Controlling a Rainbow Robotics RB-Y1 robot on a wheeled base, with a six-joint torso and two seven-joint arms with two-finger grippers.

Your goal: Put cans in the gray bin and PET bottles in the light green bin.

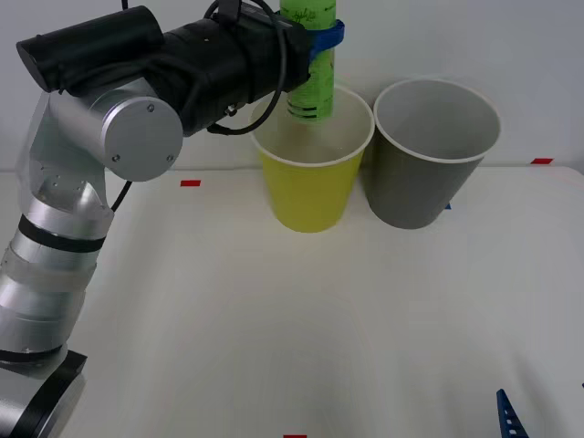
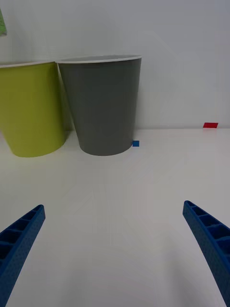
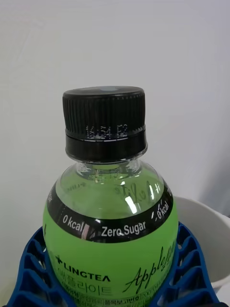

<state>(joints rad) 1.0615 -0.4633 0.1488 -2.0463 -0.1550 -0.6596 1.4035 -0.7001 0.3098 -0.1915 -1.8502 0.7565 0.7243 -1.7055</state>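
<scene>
Right gripper (image 2: 115, 249) parked low over the near table (image 1: 292, 319), fingers spread wide with nothing held, light green bin (image 1: 313, 173) and gray bin (image 1: 429, 155) stood side by side at the far edge, PET bottle (image 1: 312, 64) clamped upright by the left gripper (image 1: 324, 41) above the light green bin's mouth, black cap (image 3: 104, 120) up.

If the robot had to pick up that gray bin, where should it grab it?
Probably by the rim, from above: the gray bin stands upright with its mouth open, and its tapered wall looks too wide to span. One finger inside and one outside suits it, on the side away from the light green bin beside it.
</scene>
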